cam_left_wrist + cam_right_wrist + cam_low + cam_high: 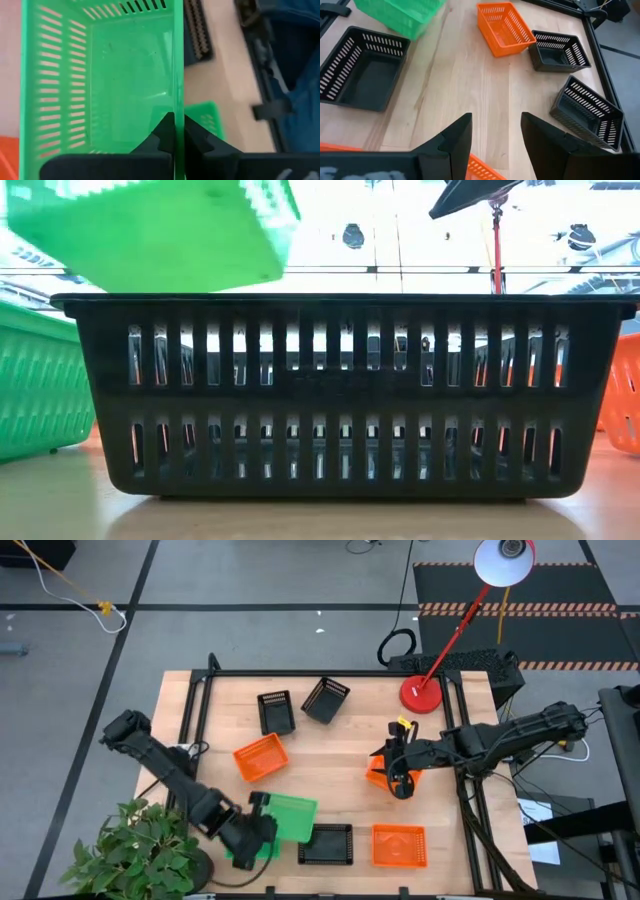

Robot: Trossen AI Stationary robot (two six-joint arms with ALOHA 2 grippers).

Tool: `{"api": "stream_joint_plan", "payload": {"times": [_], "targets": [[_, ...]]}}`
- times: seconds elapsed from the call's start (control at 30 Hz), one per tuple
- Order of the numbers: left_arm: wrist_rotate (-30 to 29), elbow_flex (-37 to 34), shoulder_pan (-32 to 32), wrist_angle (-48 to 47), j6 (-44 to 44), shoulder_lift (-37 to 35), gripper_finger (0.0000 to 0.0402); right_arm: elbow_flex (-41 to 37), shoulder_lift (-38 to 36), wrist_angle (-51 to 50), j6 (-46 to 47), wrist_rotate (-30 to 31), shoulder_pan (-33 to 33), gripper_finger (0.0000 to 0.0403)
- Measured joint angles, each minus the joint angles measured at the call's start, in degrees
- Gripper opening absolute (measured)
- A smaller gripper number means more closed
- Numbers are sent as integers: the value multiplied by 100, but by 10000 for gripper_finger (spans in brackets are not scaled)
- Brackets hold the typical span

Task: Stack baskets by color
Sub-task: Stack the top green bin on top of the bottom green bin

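- The left gripper is clamped on the rim of a green basket, holding it off the table at about 7 o'clock, above another green basket.
- A black basket sits just beside them at 6 o'clock.
- The right gripper, fingers apart, hovers over an orange basket at 3 o'clock.
- Two black baskets and one orange basket lie toward 12 o'clock.

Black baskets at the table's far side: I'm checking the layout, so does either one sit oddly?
Yes. The right-hand black mesh plastic basket is turned askew, but like the black mesh basket beside it, it sits flat, opening up.
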Motion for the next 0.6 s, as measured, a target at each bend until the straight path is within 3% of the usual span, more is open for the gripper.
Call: {"api": "stream_joint_plan", "payload": {"times": [0.6], "targets": [[-45, 2, -1223, -545, -1494, 0, 17, 0, 2, 118, -100, 0, -2, 164]]}}
